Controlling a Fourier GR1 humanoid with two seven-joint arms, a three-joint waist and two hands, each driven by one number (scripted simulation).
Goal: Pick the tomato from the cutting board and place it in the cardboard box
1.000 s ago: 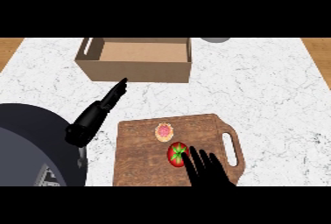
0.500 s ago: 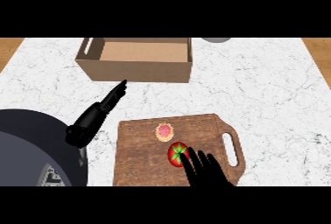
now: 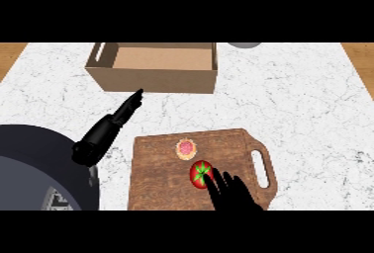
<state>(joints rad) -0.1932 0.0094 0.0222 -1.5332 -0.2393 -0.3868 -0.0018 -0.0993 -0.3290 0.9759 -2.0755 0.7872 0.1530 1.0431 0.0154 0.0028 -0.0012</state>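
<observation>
White marble worktop [image 3: 306, 108] w/ thin grey veining fills most of the view. Wood surface shows at both top corners: a strip at upper left [image 3: 11, 52] & another at upper right [image 3: 361, 54], both warm brown w/ visible grain. A grey round obj. [image 3: 245, 44] sits at the top edge, cut off by the frame, so can't tell what it is. Light is even, soft shadows only. No walls or windows in view.
</observation>
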